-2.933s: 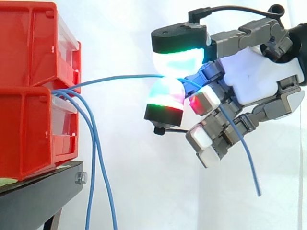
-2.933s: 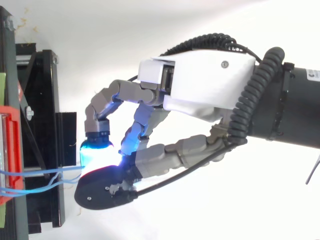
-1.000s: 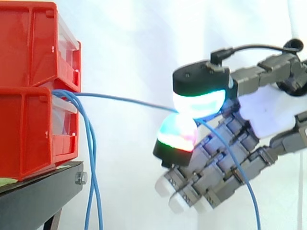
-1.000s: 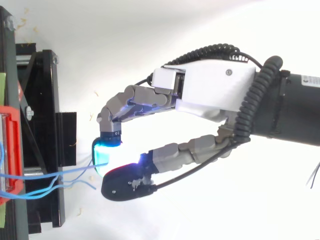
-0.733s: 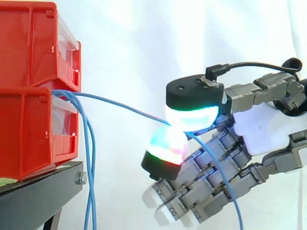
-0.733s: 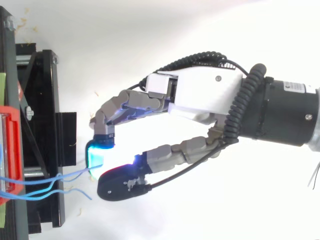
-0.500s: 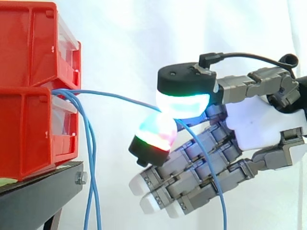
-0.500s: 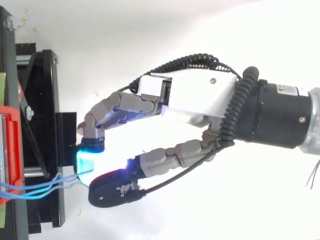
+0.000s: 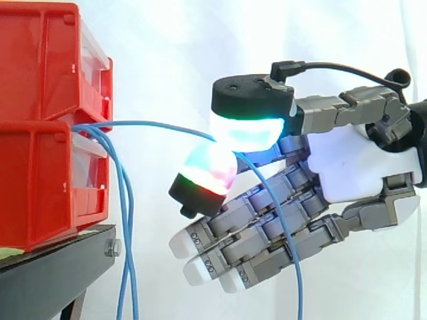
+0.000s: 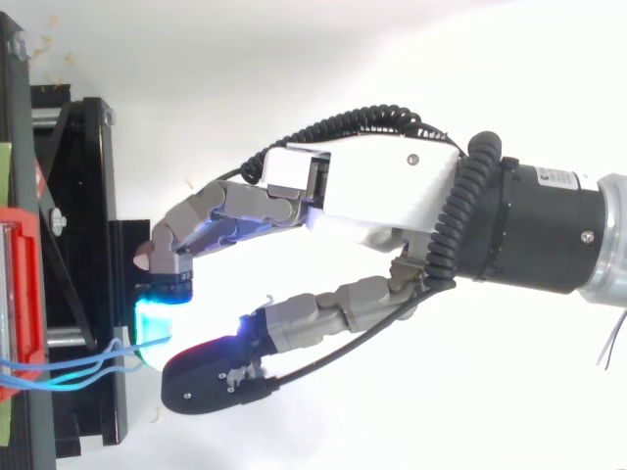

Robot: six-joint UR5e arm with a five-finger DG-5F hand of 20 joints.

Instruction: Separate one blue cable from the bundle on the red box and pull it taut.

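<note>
Pinching one blue cable (image 9: 133, 123) between glowing fingers (image 9: 203, 170), the hand (image 9: 347, 167) holds it in a gentle arc running from two stacked red bins (image 9: 40, 133), where two more blue cables (image 9: 129, 220) hang down beside the black stand (image 9: 60, 267)
</note>
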